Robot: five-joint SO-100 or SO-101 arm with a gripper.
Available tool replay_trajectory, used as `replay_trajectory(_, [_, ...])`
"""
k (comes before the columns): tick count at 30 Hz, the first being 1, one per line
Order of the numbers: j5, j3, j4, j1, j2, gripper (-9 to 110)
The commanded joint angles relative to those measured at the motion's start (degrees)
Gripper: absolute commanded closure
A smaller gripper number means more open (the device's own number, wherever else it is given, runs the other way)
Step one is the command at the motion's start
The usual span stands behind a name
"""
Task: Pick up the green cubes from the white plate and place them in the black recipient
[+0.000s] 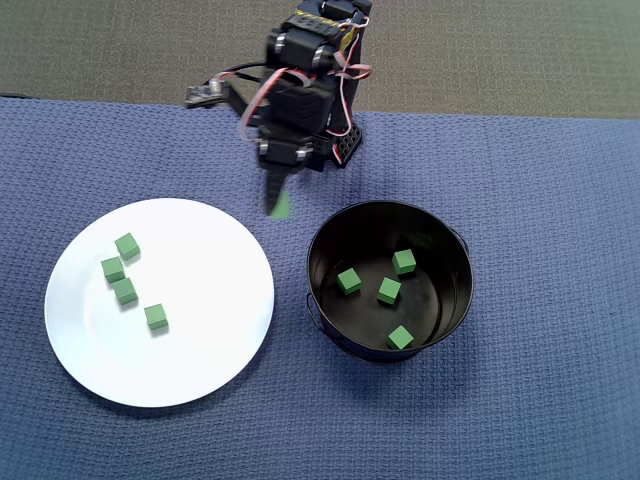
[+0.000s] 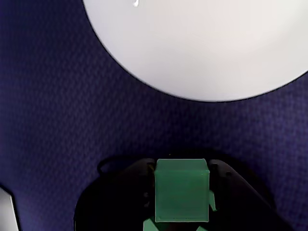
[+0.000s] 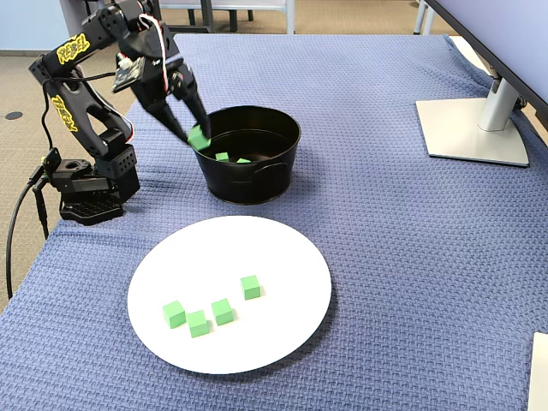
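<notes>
1. Cloth (image 1: 560,300), blue and woven, covers the whole table; the plate (image 1: 200,370) and the pot (image 1: 455,262) sit on it side by side and apart.
2. Plate: in the overhead view it lies left of the pot and carries four cubes (image 1: 124,291) in a loose cluster.
3. Pot: four more cubes (image 1: 389,291) rest on its floor.
4. Arm (image 3: 77,103): its base stands beyond the gap between plate and pot in the overhead view.
5. Gripper (image 1: 279,205): pinching a ninth cube (image 2: 182,190), raised above the cloth. In the overhead view it hangs over the strip between plate and pot, just outside the pot's far-left rim.
6. Governing relation: the pot's mouth lies to the right of the held cube in the overhead view, and close. Judgement: a short sideways carry over the rim precedes any release.
</notes>
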Motion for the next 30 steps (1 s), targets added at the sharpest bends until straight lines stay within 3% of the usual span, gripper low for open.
replay_trajectory(1, [6.33, 2.99, -2.55, -8.44, 4.83, 101])
replay_trajectory(13, [16.87, 18.02, -19.69, -28.21, 0.09, 102])
replay_trajectory(23, [16.96, 16.26, -24.96, -31.82, -9.05, 101])
replay_trajectory(26, [15.03, 16.35, -23.99, -31.9, -8.53, 69])
replay_trajectory(30, [13.36, 15.64, -21.97, -30.76, -7.56, 59])
